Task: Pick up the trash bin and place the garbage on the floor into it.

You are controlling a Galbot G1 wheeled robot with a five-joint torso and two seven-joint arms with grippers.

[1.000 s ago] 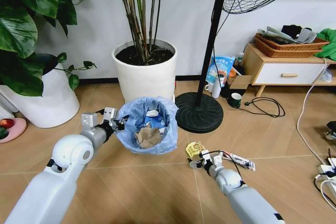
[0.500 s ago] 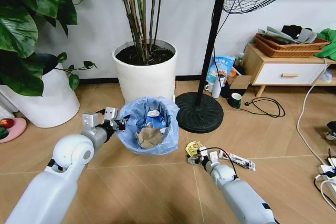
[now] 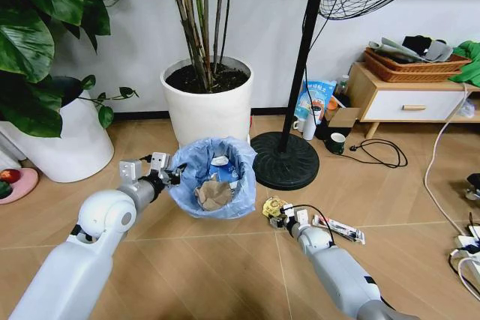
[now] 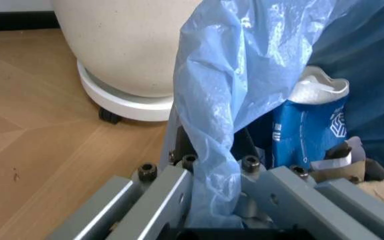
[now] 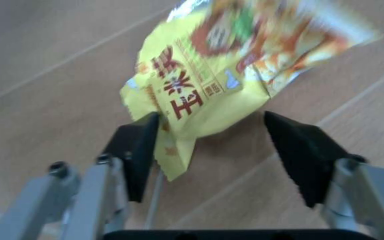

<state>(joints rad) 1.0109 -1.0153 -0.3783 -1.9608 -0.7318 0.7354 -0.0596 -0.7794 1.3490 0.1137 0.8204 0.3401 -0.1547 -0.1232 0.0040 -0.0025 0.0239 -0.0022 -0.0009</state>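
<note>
Floor ahead of me in the head view holds everything: my left gripper (image 3: 160, 173) is clamped on the rim of the trash bin (image 3: 212, 177), which sits in front of the white plant pot (image 3: 208, 99) with paper and a carton already inside, while my right gripper (image 3: 283, 217) reaches the yellow wrapper (image 3: 274, 207) lying just beside the bin. Through the left wrist view my fingers pinch the crinkly blue bag (image 4: 229, 110) and rim together — thin, slippery film, so I judge the hard rim the safer hold — and the blue-white carton (image 4: 307, 131) shows no readable print. In the right wrist view my pads (image 5: 138, 150) stand apart around the wrapper's lower edge, not yet closed; it looks light, limp and slick — best taken at that edge — and carries red Chinese characters I cannot reliably read.
</note>
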